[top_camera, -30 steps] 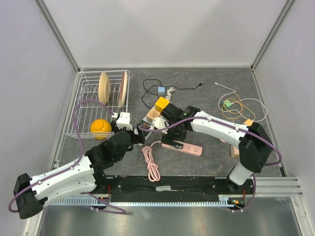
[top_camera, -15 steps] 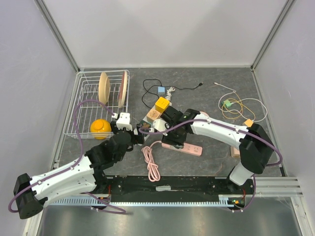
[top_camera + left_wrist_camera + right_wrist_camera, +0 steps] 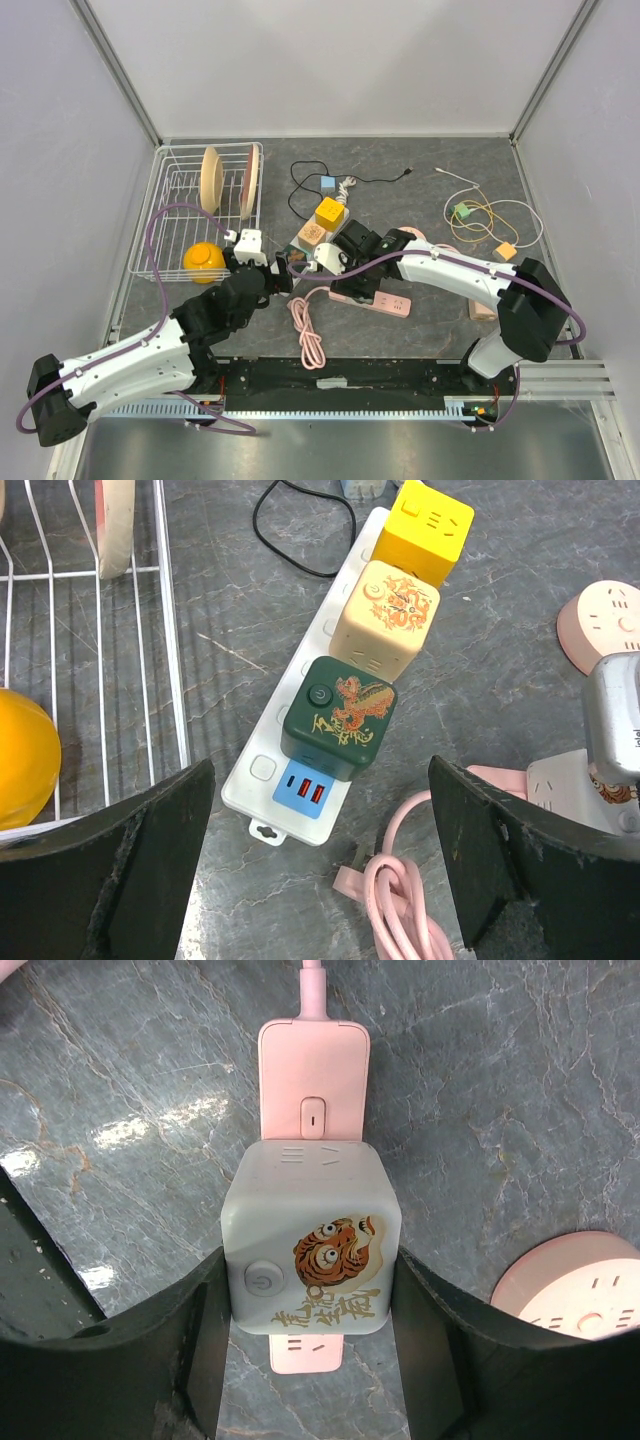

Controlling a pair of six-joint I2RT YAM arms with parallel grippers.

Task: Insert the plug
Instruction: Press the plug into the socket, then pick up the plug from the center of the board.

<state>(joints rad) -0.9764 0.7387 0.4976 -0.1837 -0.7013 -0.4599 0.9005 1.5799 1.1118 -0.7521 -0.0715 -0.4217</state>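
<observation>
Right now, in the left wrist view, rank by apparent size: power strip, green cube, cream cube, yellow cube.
Largest: white power strip
Then: green cube and cream cube, too alike to rank
Smallest: yellow cube, though farthest from camera

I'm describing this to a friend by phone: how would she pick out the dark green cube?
Find the wire rack on the left; beside it a white power strip carries three cubes in a row. The dark green cube is at its near end, after the cream cube and yellow cube, bearing a gold beast.
</observation>
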